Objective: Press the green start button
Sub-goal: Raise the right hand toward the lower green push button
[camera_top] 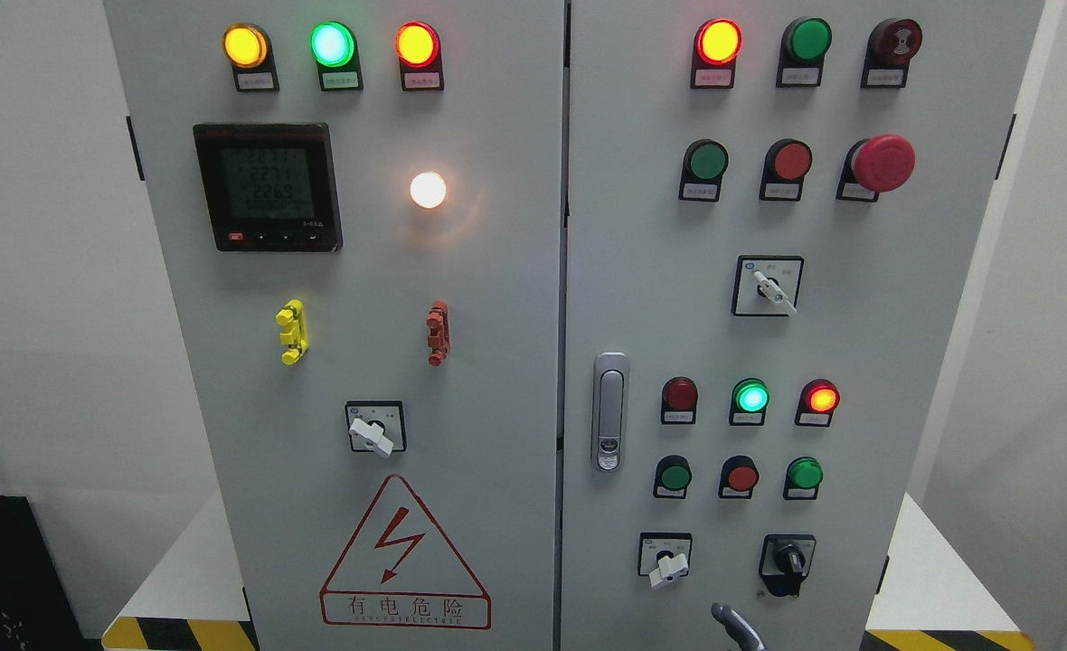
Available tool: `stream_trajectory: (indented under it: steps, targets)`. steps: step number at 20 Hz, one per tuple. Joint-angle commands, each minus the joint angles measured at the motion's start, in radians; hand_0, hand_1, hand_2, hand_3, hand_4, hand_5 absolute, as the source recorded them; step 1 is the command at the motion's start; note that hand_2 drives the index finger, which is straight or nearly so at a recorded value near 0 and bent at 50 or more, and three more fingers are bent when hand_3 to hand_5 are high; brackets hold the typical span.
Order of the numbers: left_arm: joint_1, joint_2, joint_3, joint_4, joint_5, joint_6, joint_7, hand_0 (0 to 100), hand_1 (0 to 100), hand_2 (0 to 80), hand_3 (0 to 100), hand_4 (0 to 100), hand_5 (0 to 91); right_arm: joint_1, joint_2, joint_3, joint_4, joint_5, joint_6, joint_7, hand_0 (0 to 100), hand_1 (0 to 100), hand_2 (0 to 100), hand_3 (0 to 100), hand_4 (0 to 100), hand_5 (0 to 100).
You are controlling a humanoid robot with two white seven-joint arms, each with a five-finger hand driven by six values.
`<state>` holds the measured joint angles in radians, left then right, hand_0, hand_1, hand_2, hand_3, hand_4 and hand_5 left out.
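White walls frame a grey electrical cabinet with two doors, standing on a pale platform edged with yellow and black hazard stripes. On the left door, three lit lamps run along the top, yellow, green and red-orange, above a dark digital meter and a glowing white lamp. Lower down sit a yellow clip, a red clip, a white rotary switch and a red triangular warning sign with a lightning bolt. The right door carries a lit red lamp, an unlit green lamp, a dark red buzzer, and below them a green button, a red button and a large red mushroom stop button. A second rotary switch sits under those, and a silver door latch lies near the door's left edge. Further down, a row of three small lamps stands above a row of three small buttons: green, red and green, with two more switches beneath. At the bottom edge, right of the middle, a grey fingertip of one robot hand pokes into view, well below all the buttons; which arm it belongs to and whether the hand is open or closed cannot be told.
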<state>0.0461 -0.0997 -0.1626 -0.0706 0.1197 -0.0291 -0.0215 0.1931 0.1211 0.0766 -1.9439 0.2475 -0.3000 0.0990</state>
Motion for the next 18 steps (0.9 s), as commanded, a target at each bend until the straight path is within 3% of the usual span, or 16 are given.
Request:
stream_trajectory:
  steps: [1,3,5,8,11,18]
  targets:
    - [0.0,0.0,0.0,0.0,0.0,0.0,0.0,12,56,0.0,0,0,0.0,-0.038,0.002,-0.061,0.02,0.162,-0.025,-0.004,25,28,0,37,30,7]
    - [0.0,0.0,0.0,0.0,0.0,0.0,0.0,12,56,0.0,0,0,0.0,-0.056,0.003,-0.083,0.026,0.229,-0.044,-0.015,24,27,0,42,36,14]
    - [0.0,0.0,0.0,0.0,0.0,0.0,0.0,12,56,0.0,0,0,0.0,-0.075,0.003,-0.11,0.026,0.309,-0.056,-0.025,18,29,0,49,48,31]
    - [0.0,0.0,0.0,0.0,0.0,0.0,0.0,12,56,0.0,0,0,0.0,-0.093,0.005,-0.135,0.026,0.422,-0.073,-0.071,33,31,0,53,54,41]
    - [0.0,0.0,0.0,0.0,0.0,0.0,0.0,12,56,0.0,0,0,0.0,-0.115,0.005,-0.156,0.034,0.499,-0.082,-0.093,42,31,0,55,57,47]
    - [0.0,0.0,0.0,0.0,0.0,0.0,0.0,12,56,0.0,0,0,0.0,-0.164,0.005,-0.163,0.066,0.634,-0.093,-0.104,47,32,0,56,58,50]
